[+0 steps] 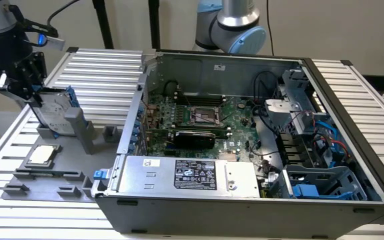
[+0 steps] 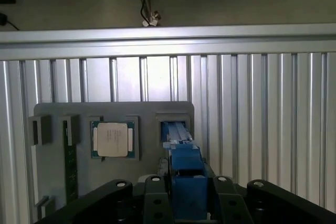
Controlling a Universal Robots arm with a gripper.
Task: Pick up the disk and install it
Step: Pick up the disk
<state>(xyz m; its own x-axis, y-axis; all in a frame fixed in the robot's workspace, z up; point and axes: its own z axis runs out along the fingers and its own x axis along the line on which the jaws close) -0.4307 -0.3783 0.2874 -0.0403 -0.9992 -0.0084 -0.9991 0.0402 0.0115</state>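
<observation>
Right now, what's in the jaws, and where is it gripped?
The gripper holds the disk by its top end, jaws across the blue carrier frame.

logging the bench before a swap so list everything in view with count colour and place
the disk: 1, silver-grey in a blue carrier, upright in the fixture, the exterior view's left
chip: 1, silver, square, lying in a fixture pocket
fixture: 1, grey, on the table beside the case
computer case: 1, dark grey, open, mid-table
motherboard: 1, green, inside the case
power supply: 1, silver with a black label, inside the case
drive bay: 1, blue-grey, inside the case
table: 1, slatted aluminium
arm: 1, silver and light blue, behind the case
gripper: 1, black, closed on the disk's top
</observation>
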